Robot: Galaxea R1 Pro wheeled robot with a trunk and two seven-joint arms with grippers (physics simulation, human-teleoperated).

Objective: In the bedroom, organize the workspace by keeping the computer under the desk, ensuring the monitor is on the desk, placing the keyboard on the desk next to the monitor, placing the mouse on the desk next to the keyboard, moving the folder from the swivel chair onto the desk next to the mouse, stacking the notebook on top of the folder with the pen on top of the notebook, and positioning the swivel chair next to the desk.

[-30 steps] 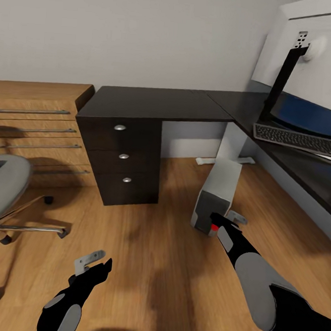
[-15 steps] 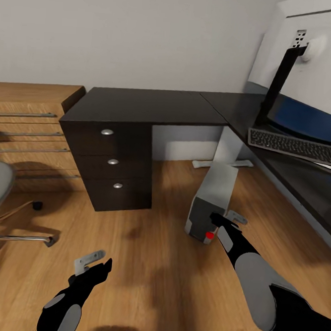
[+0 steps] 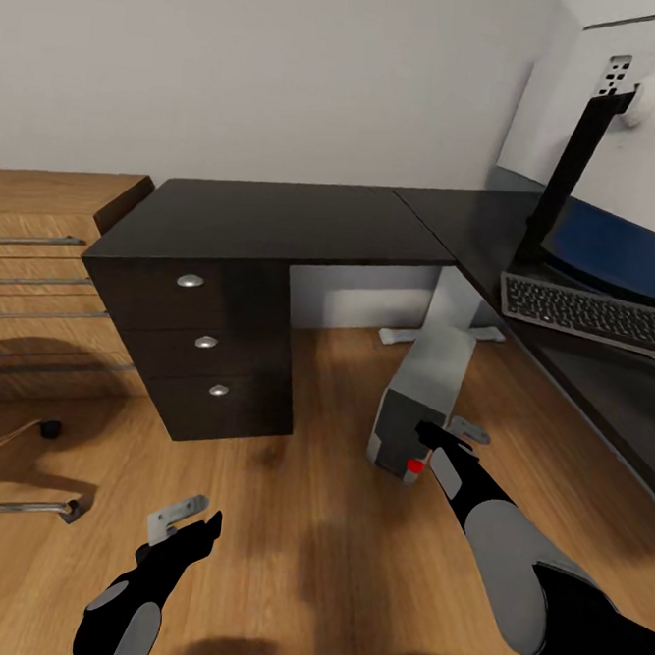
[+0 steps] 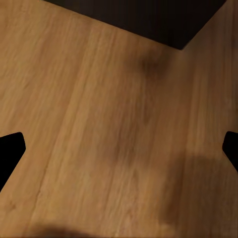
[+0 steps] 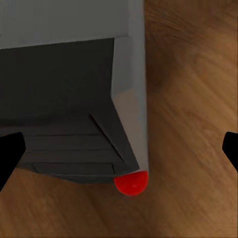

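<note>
The silver-grey computer [image 3: 430, 375] stands on the wood floor beside the desk's white leg, its dark front panel and red button [image 5: 131, 182] facing me. My right gripper [image 3: 449, 434] hangs open just in front of that panel, and I cannot tell whether it touches. Open over bare floor is my left gripper [image 3: 196, 522]. The black desk [image 3: 277, 215] carries the monitor [image 3: 627, 154], white back towards me, and the keyboard [image 3: 590, 314] in front of its stand. Part of the swivel chair's chrome base [image 3: 18, 510] shows at the left edge.
A black drawer unit [image 3: 203, 347] with silver knobs stands under the desk's left end. A low light-wood chest of drawers runs along the wall to its left. Floor lies open between the drawer unit and the computer.
The whole view has shifted: the camera moved closer to the desk and the chair slid towards the left edge. The computer stays just in front of my right gripper.
</note>
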